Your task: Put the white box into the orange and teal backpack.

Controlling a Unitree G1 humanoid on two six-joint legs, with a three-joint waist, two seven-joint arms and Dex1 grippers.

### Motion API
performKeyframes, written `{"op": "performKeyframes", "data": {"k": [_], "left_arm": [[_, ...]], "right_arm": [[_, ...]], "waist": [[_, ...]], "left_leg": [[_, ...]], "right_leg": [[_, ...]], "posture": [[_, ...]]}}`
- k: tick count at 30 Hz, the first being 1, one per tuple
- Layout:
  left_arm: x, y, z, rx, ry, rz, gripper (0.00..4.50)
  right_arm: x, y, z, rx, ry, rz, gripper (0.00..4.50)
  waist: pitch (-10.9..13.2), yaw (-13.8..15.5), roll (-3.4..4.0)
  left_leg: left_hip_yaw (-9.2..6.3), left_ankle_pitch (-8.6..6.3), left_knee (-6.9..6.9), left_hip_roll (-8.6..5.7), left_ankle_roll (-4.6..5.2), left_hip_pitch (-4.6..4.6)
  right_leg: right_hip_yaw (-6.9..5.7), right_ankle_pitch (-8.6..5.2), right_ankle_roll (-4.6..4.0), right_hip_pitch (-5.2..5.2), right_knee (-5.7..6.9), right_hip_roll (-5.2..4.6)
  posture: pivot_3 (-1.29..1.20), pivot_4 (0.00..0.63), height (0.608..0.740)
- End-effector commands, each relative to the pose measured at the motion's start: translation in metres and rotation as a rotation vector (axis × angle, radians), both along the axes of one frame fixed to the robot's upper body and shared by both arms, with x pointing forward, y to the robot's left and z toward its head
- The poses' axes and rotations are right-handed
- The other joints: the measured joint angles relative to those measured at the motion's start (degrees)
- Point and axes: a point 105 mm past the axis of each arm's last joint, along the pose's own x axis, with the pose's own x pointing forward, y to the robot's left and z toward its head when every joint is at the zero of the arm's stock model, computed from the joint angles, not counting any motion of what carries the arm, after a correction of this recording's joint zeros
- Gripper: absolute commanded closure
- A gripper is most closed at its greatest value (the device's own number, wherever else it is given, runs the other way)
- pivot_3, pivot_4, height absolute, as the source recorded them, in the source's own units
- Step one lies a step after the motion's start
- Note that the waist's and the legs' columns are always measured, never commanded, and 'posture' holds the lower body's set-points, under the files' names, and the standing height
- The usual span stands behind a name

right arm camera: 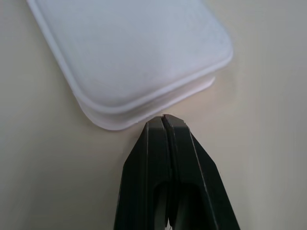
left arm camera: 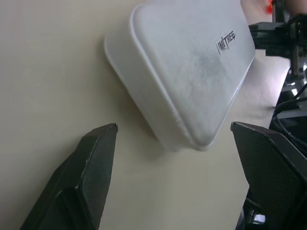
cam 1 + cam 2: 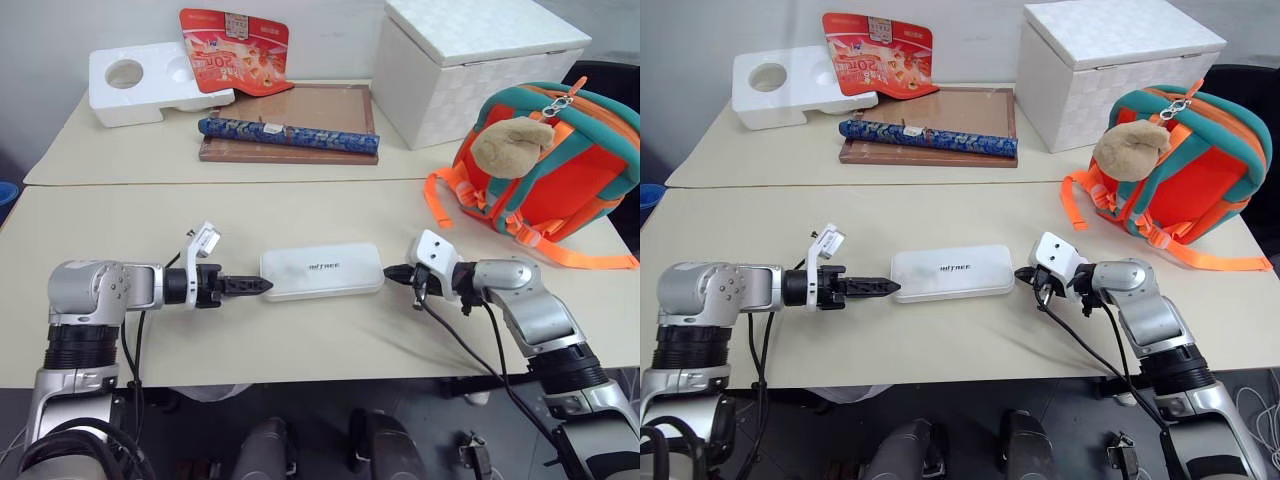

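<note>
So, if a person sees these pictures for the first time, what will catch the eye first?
Probably the white box, lying flat at the middle of the near table with a gripper at each short end: the left gripper open just short of its corner, the right gripper shut, its tip right at the box's edge. Next comes the bright orange and teal backpack standing at the right, a tan plush toy hanging on its front.

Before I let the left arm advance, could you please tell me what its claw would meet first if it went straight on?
The left claw, open, points at the near end of the white box lying flat on the table. It would probably meet that end first.
</note>
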Motion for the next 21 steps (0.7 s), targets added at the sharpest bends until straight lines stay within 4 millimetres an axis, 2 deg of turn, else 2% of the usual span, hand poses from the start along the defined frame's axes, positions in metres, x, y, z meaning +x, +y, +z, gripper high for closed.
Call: {"op": "performKeyframes", "data": {"k": [1, 4, 8, 12, 18, 21], "left_arm": [[0.004, -0.014, -0.008, -0.028, 0.05, -0.007, 0.51], [0.01, -0.025, -0.01, -0.044, 0.066, -0.01, 0.51], [0.018, -0.036, 0.001, -0.116, 0.074, -0.017, 0.51], [0.024, -0.032, 0.019, -0.191, 0.06, -0.006, 1.42], [0.018, -0.031, 0.03, -0.244, 0.053, -0.038, 2.96], [0.014, -0.037, 0.036, -0.275, 0.049, -0.066, 3.11]], "right_arm": [[0.0, 0.006, 0.011, 0.018, -0.041, 0.026, 4.5], [-0.001, 0.01, 0.011, 0.022, -0.04, 0.033, 4.5], [-0.001, 0.01, 0.01, 0.023, -0.042, 0.033, 4.5], [0.0, 0.006, 0.009, 0.018, -0.045, 0.017, 4.5], [-0.002, 0.0, 0.005, 0.015, -0.053, -0.006, 4.5], [-0.001, -0.006, 0.012, 0.046, -0.079, -0.063, 4.5]], "waist": [[0.0, 0.0, 0.0], [0.0, 0.0, -0.02], [0.0, 0.1, -0.03], [0.0, -0.2, -0.03], [0.0, -0.3, -0.04], [0.0, -0.3, -0.04]], "left_leg": [[0.0, 0.0, 0.0, -0.02, 0.0, 0.01], [-0.02, 0.0, 0.01, -0.04, 0.01, 0.02], [-0.02, 0.0, 0.01, -0.04, 0.01, 0.02], [0.0, 0.01, 0.03, -0.03, 0.01, -0.02], [0.03, -0.02, 0.01, 0.06, -0.05, 0.0], [0.03, -0.02, 0.03, 0.05, -0.05, 0.01]], "right_leg": [[0.02, 0.0, 0.0, 0.01, 0.01, -0.02], [0.04, 0.01, 0.01, 0.04, 0.0, -0.05], [0.03, 0.01, 0.01, 0.04, 0.02, -0.06], [0.01, 0.02, 0.04, 0.0, 0.07, -0.05], [0.0, 0.02, 0.04, 0.01, 0.04, -0.04], [0.02, 0.02, 0.04, 0.0, 0.04, -0.05]], "posture": [[0.0, 0.15, 0.74], [0.0, 0.15, 0.74], [0.0, 0.15, 0.74], [0.0, 0.15, 0.74], [0.0, 0.15, 0.74], [0.0, 0.15, 0.74]]}}
